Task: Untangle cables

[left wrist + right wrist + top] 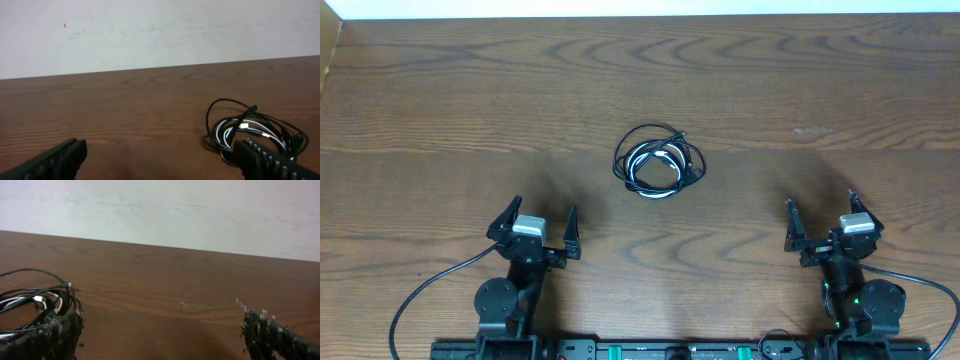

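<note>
While the cables (660, 163) lay in one small tangled coil on the brown wooden desk (440, 100), near its middle, both tools stood well apart from them, close to the near edge. From above, the coil was ahead of the two arms and between them, somewhat nearer to the left tool (544, 207) than to the right tool (820, 200). The coil was made of black loops with a white cord (638, 172) wound among them, and the strands crossed one another so that separate ends were hard to follow.

In the left wrist view, the cables (250, 131) appeared in front and to the right, partly behind the right finger of the left tool (161, 146). A small white plug end showed inside the loops. In the right wrist view, the cables (35, 305) appeared at the left side, just past the left finger of the right tool (161, 319), and one thin black end with a small plug pointed up and to the right.

The left tool was released, its two fingers spread wide, and only bare desk was between them. The right tool was released to the same wide spread and grasped nothing. Neither tool touched the cables. Behind the desk there was a pale wall (160, 30).
</note>
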